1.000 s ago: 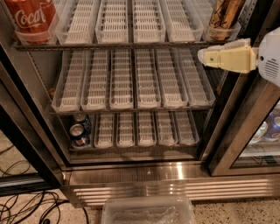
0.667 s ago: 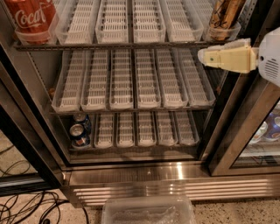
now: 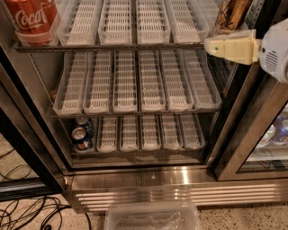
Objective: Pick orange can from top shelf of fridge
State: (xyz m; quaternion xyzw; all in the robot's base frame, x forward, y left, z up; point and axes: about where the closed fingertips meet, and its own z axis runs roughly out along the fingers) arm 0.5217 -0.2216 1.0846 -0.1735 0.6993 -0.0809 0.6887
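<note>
- The fridge [image 3: 180, 177] is standing open.
- Its top shelf [image 3: 112, 46] is carrying the orange can [image 3: 231, 13] at the right end.
- The gripper [image 3: 216, 46] is hovering just below the can, and whether it is parted or closed cannot be told. It should be rising and centring first.

Coca-Cola can [image 3: 31, 20], blue cans [image 3: 82, 136], floor cables [image 3: 33, 214]

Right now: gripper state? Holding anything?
Gripper: open or shut cannot be told; nothing visibly held. It is at the right, just below the orange can on the top shelf.
</note>
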